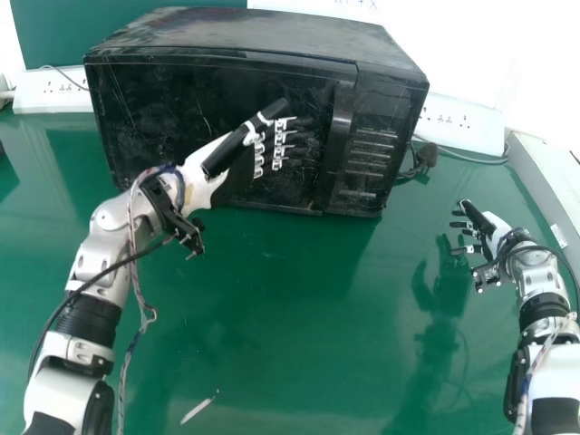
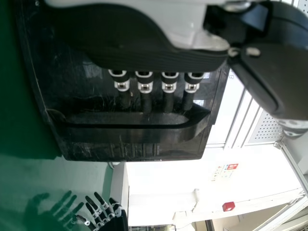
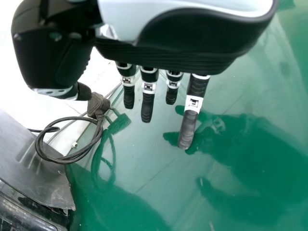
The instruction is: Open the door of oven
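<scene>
Hooking cleanly matters imo: black-and-white left hand (image 1: 234, 149) has fingers out straight, long black handle (image 2: 130, 133) just past the tips, so tuck in behind it, curl, pull gently or the boxy black oven (image 1: 245, 34) ahead might skid.

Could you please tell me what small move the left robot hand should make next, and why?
Probably ease the left robot hand slightly toward the handle so its fingertips can hook it: the oven door is shut, and the fingers point toward the handle, straight rather than curled round it.
</scene>
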Robot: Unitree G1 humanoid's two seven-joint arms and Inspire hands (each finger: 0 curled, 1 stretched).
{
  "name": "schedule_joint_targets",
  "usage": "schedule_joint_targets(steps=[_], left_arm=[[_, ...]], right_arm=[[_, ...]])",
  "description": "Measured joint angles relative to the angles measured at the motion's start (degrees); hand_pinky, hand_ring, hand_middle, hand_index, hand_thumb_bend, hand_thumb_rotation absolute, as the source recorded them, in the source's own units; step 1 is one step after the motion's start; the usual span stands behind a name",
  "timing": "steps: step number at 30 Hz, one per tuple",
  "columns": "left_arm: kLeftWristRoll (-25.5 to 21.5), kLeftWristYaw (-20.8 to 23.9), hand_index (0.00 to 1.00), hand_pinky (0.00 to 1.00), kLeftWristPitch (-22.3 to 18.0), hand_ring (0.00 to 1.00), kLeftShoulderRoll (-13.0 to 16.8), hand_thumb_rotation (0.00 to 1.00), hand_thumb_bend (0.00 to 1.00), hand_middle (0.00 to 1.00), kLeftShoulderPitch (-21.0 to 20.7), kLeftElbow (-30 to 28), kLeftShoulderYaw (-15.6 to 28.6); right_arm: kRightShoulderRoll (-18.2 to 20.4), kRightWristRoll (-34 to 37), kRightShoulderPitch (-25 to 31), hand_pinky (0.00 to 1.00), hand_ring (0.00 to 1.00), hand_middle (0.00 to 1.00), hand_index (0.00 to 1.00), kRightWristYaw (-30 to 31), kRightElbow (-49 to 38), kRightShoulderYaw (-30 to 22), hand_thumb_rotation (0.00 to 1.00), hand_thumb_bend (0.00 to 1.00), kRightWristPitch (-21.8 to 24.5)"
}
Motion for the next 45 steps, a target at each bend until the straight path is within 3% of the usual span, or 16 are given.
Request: schedule_joint_targets(steps=[3, 5, 8, 11, 16, 18, 25, 30, 36, 39, 42, 45], left_arm=[[0.3, 0.3, 1.0, 0.87, 0.0, 0.97, -0.3, 0.91, 1.0, 1.0, 0.0, 0.4, 0.0], [0.6, 0.6, 1.0, 0.87, 0.0, 0.97, -0.4, 0.91, 1.0, 1.0, -0.1, 0.7, -0.1], [1.2, 0.6, 1.0, 0.88, -0.1, 0.98, -0.5, 0.9, 1.0, 1.0, -0.2, 1.8, -0.1], [1.7, 0.9, 1.0, 0.87, -0.5, 0.97, -0.7, 0.91, 1.0, 1.0, -0.4, 2.8, -0.1], [2.3, 1.1, 1.0, 0.88, -1.8, 0.98, -0.9, 0.91, 1.0, 1.0, -1.1, 4.6, -0.1], [3.0, 1.1, 1.0, 0.88, -2.6, 0.98, -0.9, 0.92, 1.0, 1.0, -1.6, 5.5, -0.3], [5.8, 2.5, 1.0, 0.87, -6.8, 0.98, -1.3, 0.93, 1.0, 1.0, -3.2, 10.7, -1.2], [6.4, 2.7, 1.0, 0.88, -8.8, 0.98, -2.1, 0.93, 1.0, 1.0, -5.0, 14.4, -1.2], [7.1, 3.6, 1.0, 0.86, -9.8, 0.96, -3.2, 0.92, 1.0, 0.99, -6.8, 17.4, -1.2], [7.9, 4.4, 1.0, 0.85, -10.3, 0.95, -3.5, 0.92, 1.0, 0.99, -7.3, 18.2, -1.3], [8.3, 4.8, 1.0, 0.86, -10.8, 0.96, -3.9, 0.92, 1.0, 0.99, -7.3, 19.0, -1.5], [8.7, 5.1, 1.0, 0.86, -11.1, 0.96, -4.4, 0.92, 1.0, 0.99, -8.0, 20.7, -1.5]], right_arm=[[0.0, 0.1, 0.0, 0.68, 0.76, 0.83, 0.92, 0.0, 0.0, -0.2, 0.52, 0.55, 0.0], [0.0, 0.0, 0.0, 0.69, 0.77, 0.86, 0.94, 0.2, 0.0, 0.0, 0.6, 0.53, 0.0], [-0.1, -0.2, 0.0, 0.68, 0.76, 0.86, 0.93, 0.6, 0.0, 0.5, 0.6, 0.53, 0.0], [-0.1, -0.2, 0.0, 0.67, 0.75, 0.84, 0.93, 0.7, 0.0, 0.5, 0.54, 0.55, -0.1], [-0.1, -0.2, 0.0, 0.7, 0.77, 0.86, 0.93, 0.5, -0.1, 0.5, 0.56, 0.51, -0.1], [-0.1, -0.2, 0.0, 0.65, 0.75, 0.86, 0.93, 0.4, -0.1, 0.4, 0.56, 0.53, -0.1], [-0.1, -0.2, 0.0, 0.7, 0.77, 0.86, 0.93, 0.6, -0.1, 0.5, 0.57, 0.57, -0.1], [-0.2, -0.3, 0.0, 0.65, 0.75, 0.85, 0.92, 0.6, 0.0, 1.0, 0.57, 0.56, -0.1], [-0.1, -0.1, 0.0, 0.66, 0.76, 0.84, 0.92, 0.4, 0.0, 0.5, 0.53, 0.57, -0.1], [-0.1, -0.2, 0.0, 0.66, 0.75, 0.85, 0.93, 0.4, 0.0, 0.7, 0.6, 0.56, -0.1], [-0.1, -0.3, 0.0, 0.67, 0.74, 0.85, 0.89, 0.4, 0.0, 0.9, 0.58, 0.52, -0.1], [0.0, -0.2, 0.0, 0.69, 0.76, 0.84, 0.9, 0.2, 0.0, 0.8, 0.55, 0.54, -0.1]])
